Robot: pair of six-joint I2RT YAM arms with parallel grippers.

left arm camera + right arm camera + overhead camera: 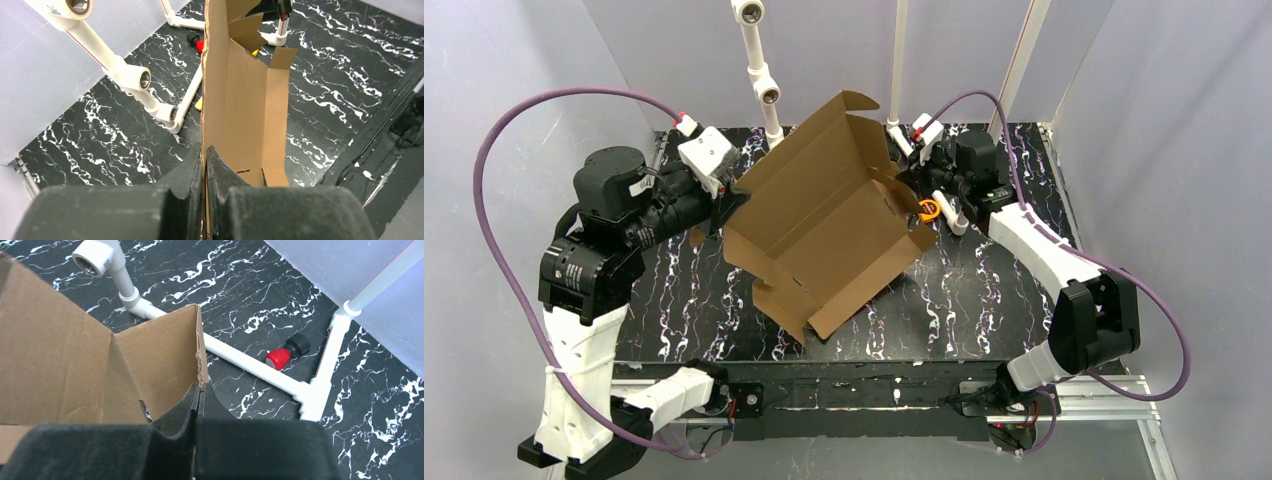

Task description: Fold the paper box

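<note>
Pinching from both sides: the left gripper (204,153) has its fingers closed tight on a thin cardboard wall of the paper box (824,215) at the box's nine o'clock edge, and the right gripper (199,390) is clamped on a ragged flap corner at about two o'clock. That box is open and skewed over the centre of the black marbled table (994,290), one flap standing up toward twelve, the near flaps splayed toward six. Up at twelve o'clock stands a white pipe frame (764,85), a small red-capped piece (278,358) lying just beside one of its pipes.
</note>
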